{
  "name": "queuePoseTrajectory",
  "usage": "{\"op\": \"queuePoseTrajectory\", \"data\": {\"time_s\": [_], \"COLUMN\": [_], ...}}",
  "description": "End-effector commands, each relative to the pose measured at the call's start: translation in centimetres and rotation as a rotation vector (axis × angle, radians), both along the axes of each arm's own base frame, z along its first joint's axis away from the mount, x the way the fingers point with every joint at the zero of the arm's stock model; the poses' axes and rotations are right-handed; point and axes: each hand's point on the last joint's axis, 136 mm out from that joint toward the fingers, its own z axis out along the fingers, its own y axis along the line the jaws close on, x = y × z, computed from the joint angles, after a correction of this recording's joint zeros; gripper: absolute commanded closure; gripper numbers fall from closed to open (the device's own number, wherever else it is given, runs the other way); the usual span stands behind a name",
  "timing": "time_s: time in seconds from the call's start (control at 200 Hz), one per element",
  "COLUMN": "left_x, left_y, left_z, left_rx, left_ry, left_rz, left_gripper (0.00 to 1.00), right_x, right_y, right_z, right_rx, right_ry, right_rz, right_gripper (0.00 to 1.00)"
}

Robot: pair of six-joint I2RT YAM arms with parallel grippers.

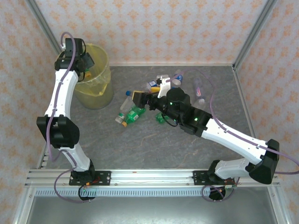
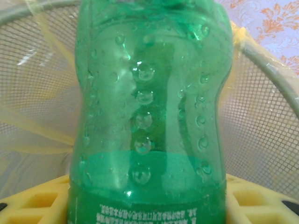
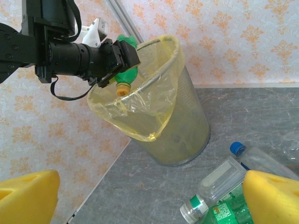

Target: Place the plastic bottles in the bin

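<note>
My left gripper (image 2: 149, 205) is shut on a green plastic bottle (image 2: 149, 93), its yellow fingers (image 2: 37, 200) showing at either side. In the right wrist view this green bottle (image 3: 125, 77), yellow cap down, hangs in the left gripper (image 3: 122, 63) over the mouth of the bin (image 3: 161, 121), a mesh wastebasket lined with a yellow bag. From above, the left gripper (image 1: 83, 61) sits over the bin (image 1: 96, 81) at the back left. My right gripper (image 1: 140, 98) stands open above the scattered bottles (image 1: 133, 114), nothing between its fingers (image 3: 273, 198).
More bottles lie in a loose pile mid-table: a clear one with a green band (image 3: 219, 184), a blue-capped one (image 3: 259, 158), a green one (image 3: 231, 210), others behind the right arm (image 1: 200, 88). Patterned walls and metal posts (image 1: 250, 37) enclose the grey table (image 1: 140, 149).
</note>
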Motion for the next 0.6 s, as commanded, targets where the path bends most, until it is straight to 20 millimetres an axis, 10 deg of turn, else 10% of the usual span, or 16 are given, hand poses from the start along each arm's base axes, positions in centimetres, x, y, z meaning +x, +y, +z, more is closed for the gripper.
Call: {"op": "queuePoseTrajectory", "data": {"time_s": [0.0, 0.596], "left_x": [0.2, -2.0], "left_y": [0.0, -0.8], "left_z": [0.2, 4.8], "left_rx": [-0.014, -0.024], "left_ry": [0.005, -0.100], "left_rz": [-0.007, -0.025], "left_gripper": [0.44, 0.01], "right_x": [0.3, 0.6], "right_y": [-0.2, -0.6], "right_z": [1.5, 0.3], "right_rx": [0.014, 0.010], "right_ry": [-0.022, 0.009], "right_rz": [-0.029, -0.059], "right_gripper": [0.00, 0.00]}}
